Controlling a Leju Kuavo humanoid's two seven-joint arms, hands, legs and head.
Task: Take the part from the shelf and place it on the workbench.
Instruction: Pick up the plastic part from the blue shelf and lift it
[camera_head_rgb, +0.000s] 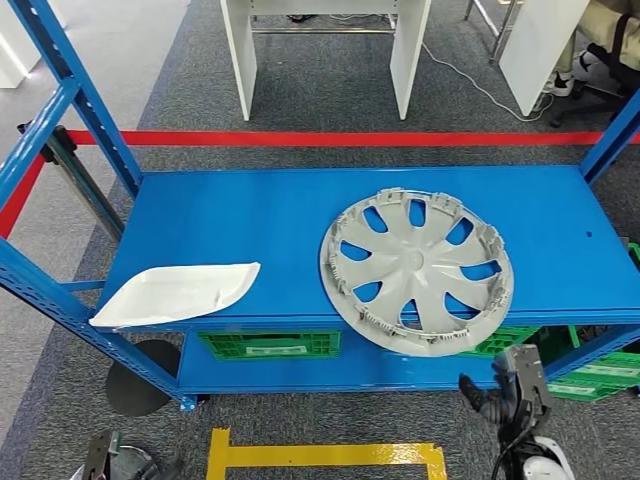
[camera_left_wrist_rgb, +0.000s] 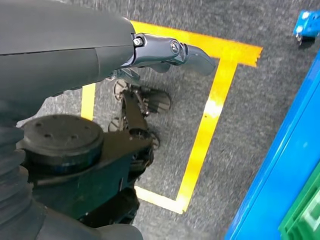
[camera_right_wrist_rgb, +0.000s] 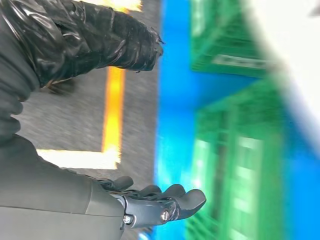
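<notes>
A silver-grey wheel cover lies flat on the right half of the blue shelf, its near rim hanging over the front edge. A white curved panel lies at the shelf's front left. My right hand hangs low in front of the shelf, below the wheel cover's near rim and apart from it. In the right wrist view the right hand has its fingers stretched out and its thumb spread away, holding nothing. My left hand hangs over the floor with its fingers extended and empty.
Green crates sit on the lower shelf level. Blue uprights frame the shelf at left and right. Yellow tape marks the carpet in front; a red line runs behind. White table legs and a seated person are beyond.
</notes>
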